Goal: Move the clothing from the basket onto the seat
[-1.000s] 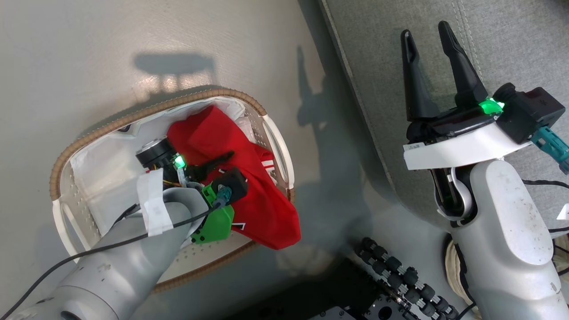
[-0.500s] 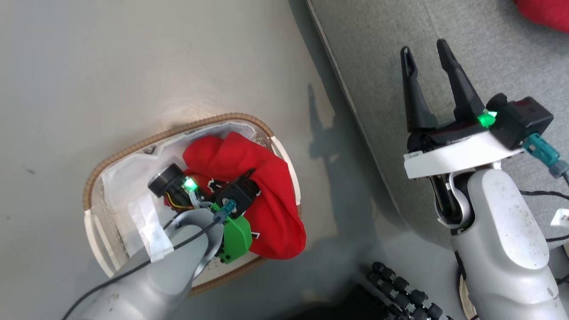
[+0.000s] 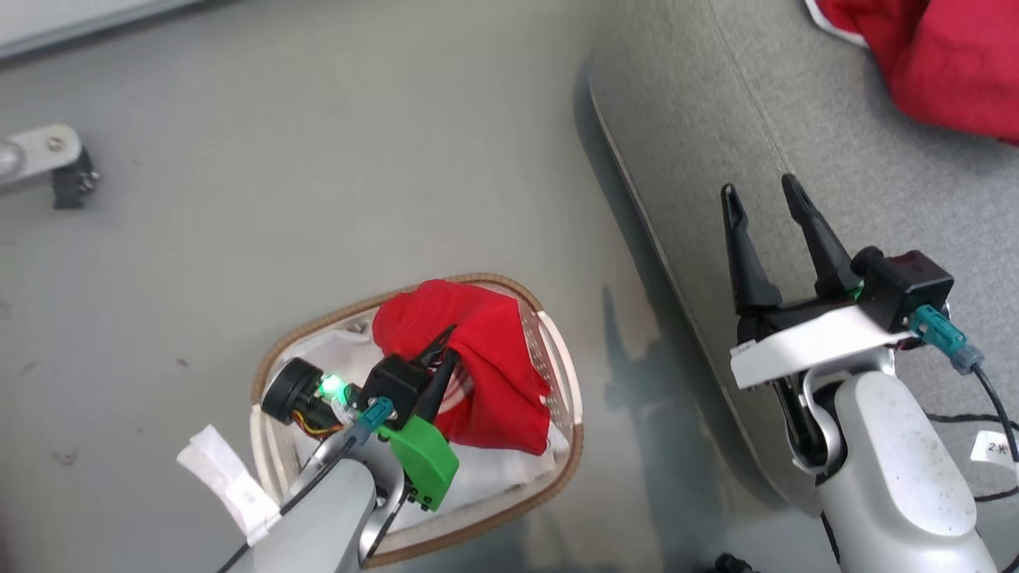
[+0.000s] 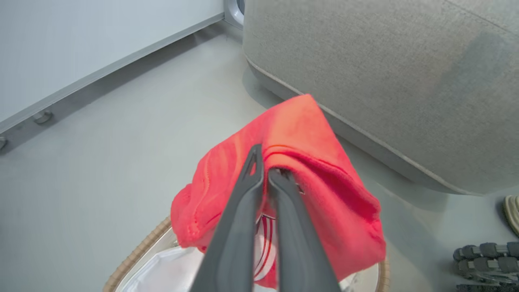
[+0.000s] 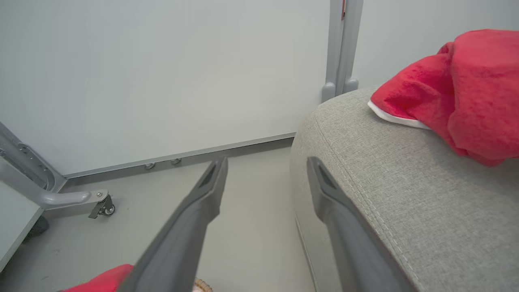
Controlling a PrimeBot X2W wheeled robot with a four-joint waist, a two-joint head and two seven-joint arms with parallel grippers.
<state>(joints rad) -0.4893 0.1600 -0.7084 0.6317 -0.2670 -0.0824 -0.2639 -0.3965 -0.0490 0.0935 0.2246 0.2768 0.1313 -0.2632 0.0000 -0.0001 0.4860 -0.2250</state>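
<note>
The left claw (image 4: 265, 170) is pinched shut on a fold of the red garment (image 3: 493, 374), which hangs bunched over the basket (image 3: 318, 328) and its white liner (image 3: 493, 477). It looks light, limp and soft, not fragile; it should drape and swing, and a trailing hem could catch the rim. A thick gathered fold near the top is a sound hold; a single thin layer would likelier slip. The floor (image 3: 318, 159) is smooth and grey. Rightward, the seat (image 3: 716, 199) is broad and woven, so cloth should stay put there. The right claw (image 3: 759, 187) stands wide, holding nothing, over its edge. The other garment (image 3: 939, 64) lies on the seat, far right. A pale wall (image 5: 162, 73) and a castered frame (image 5: 101, 205) stand behind.
</note>
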